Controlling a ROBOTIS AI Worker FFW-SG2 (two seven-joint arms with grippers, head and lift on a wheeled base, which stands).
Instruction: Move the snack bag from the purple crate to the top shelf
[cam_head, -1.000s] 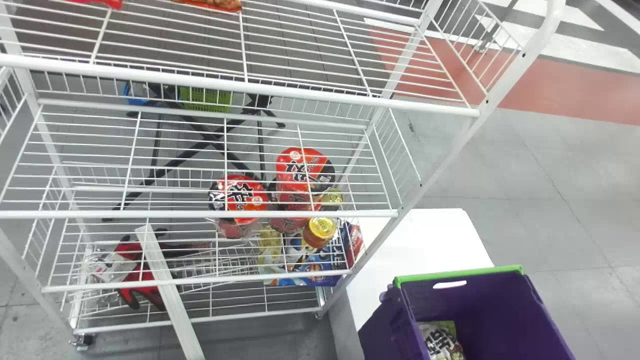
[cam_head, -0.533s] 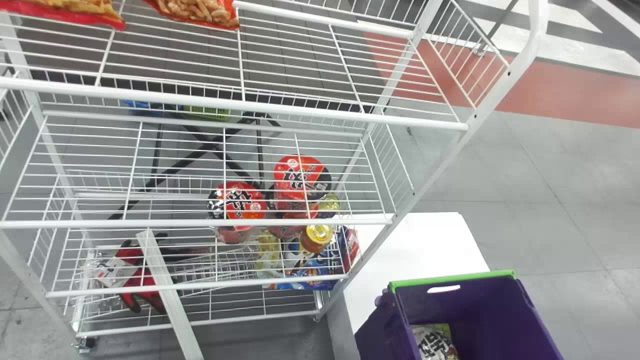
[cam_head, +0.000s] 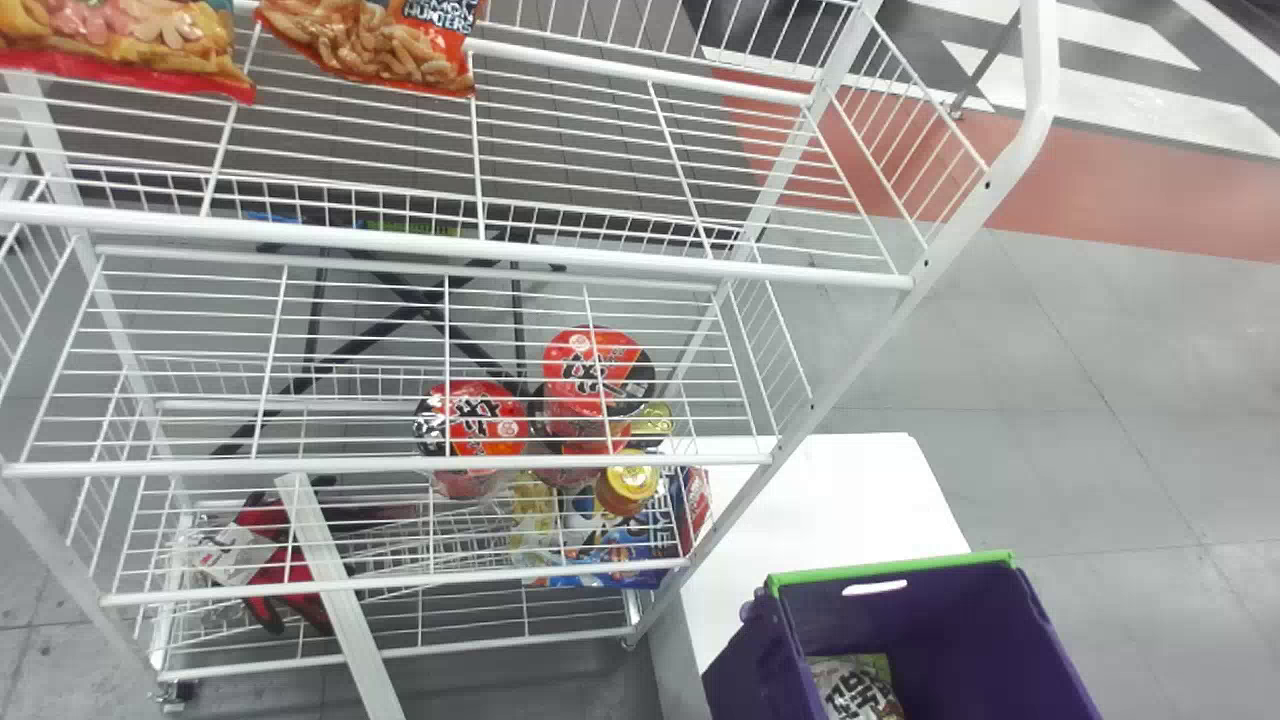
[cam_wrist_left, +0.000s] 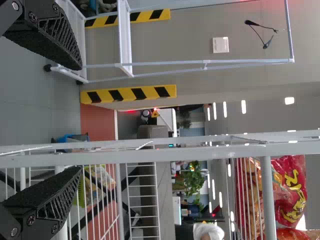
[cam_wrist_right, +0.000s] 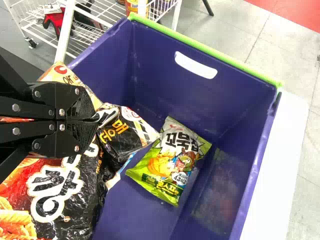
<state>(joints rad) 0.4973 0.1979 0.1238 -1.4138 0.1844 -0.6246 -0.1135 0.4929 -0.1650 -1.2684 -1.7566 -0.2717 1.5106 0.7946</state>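
Right gripper (cam_wrist_right: 96, 119): jaws nearly together, pinching crumpled film of a black snack bag (cam_wrist_right: 120, 134) at the side of the purple crate (cam_head: 960, 635). Black-and-red packaging (cam_wrist_right: 62, 200) also lies alongside that gripper; can't tell if it's the same bag. Green-and-white snack bag (cam_wrist_right: 172, 160) sits down inside the crate, near the black one, front print showing. Can't tell which of them the task means. Left gripper (cam_wrist_left: 75, 118): jaws wide apart, nothing gripped, near the white rack's frame (cam_wrist_left: 200, 152); contact unclear. Top shelf (cam_head: 600, 262) has two more bags, a red-edged one (cam_head: 130, 45) at its left and an orange one (cam_head: 365, 45) just beside it. Crate is by the rack's right end, next to a white surface (cam_head: 830, 500).
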